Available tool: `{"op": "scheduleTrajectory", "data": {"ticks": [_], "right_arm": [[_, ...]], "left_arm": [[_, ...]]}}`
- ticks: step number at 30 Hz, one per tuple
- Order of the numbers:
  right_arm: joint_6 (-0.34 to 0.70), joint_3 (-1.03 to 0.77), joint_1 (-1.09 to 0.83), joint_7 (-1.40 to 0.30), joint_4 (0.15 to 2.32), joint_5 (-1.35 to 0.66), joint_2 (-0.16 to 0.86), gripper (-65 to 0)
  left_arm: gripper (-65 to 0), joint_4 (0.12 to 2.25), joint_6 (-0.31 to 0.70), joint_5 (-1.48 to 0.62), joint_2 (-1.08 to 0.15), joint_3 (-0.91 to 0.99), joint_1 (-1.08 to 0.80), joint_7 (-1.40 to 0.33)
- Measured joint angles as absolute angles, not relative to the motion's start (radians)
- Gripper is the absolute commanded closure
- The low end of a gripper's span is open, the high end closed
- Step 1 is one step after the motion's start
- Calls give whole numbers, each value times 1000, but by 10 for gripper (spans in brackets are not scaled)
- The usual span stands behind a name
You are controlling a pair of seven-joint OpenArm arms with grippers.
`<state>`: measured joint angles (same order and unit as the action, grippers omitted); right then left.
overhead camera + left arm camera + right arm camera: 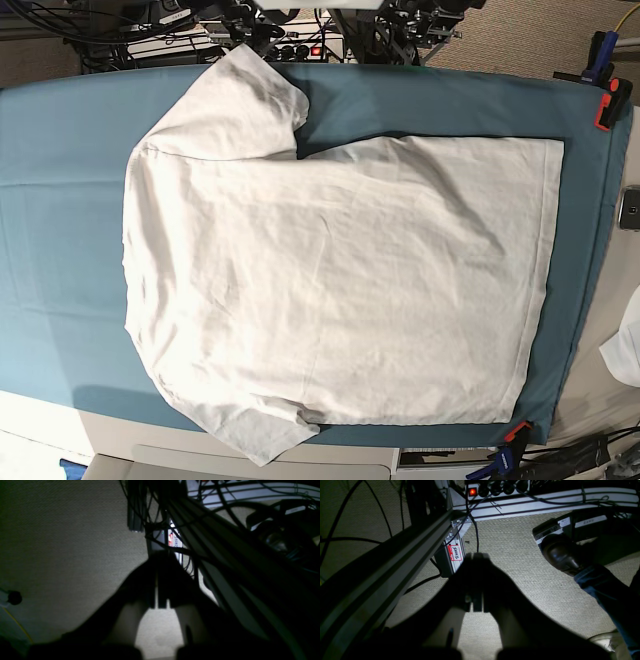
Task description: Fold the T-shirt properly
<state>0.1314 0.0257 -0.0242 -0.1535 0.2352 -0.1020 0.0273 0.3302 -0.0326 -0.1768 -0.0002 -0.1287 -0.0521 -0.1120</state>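
Note:
The white T-shirt (340, 280) lies spread flat on the teal table cover (60, 200) in the base view. Its hem is toward the right, one short sleeve (235, 105) points to the far edge, and the other (255, 435) hangs over the near edge. No collar shows. Both grippers appear in part at the top of the base view. In the left wrist view my left gripper (160, 557) is a dark silhouette with its jaws together, empty, over carpet. My right gripper (477, 556) looks the same in the right wrist view, shut on nothing.
Orange clamps (605, 105) (516, 432) pin the cover at the right corners. A small white cloth (625, 350) lies at the right edge. Below the table are an aluminium frame (395, 562), cables, a power strip with a red light (472, 491) and a person's shoe (560, 553).

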Motion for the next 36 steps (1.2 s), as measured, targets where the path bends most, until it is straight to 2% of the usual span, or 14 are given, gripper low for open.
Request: {"op": "scheduleTrajectory", "data": {"ticks": [11,21,36], "right_arm": [[131,26,-24,-154,235,-102,27,-2],[132,26,-25,-168,235,-96,28,-2],[130,26,-57,-175,237,-79,33,-2]], "left_arm": [[0,330,-33,-177,-3,-129,-52,-112],[0,330,-33,-177,-58,-129,-52,-139],[0,330,-30,-177,-53,-129,-52,-139]]}}
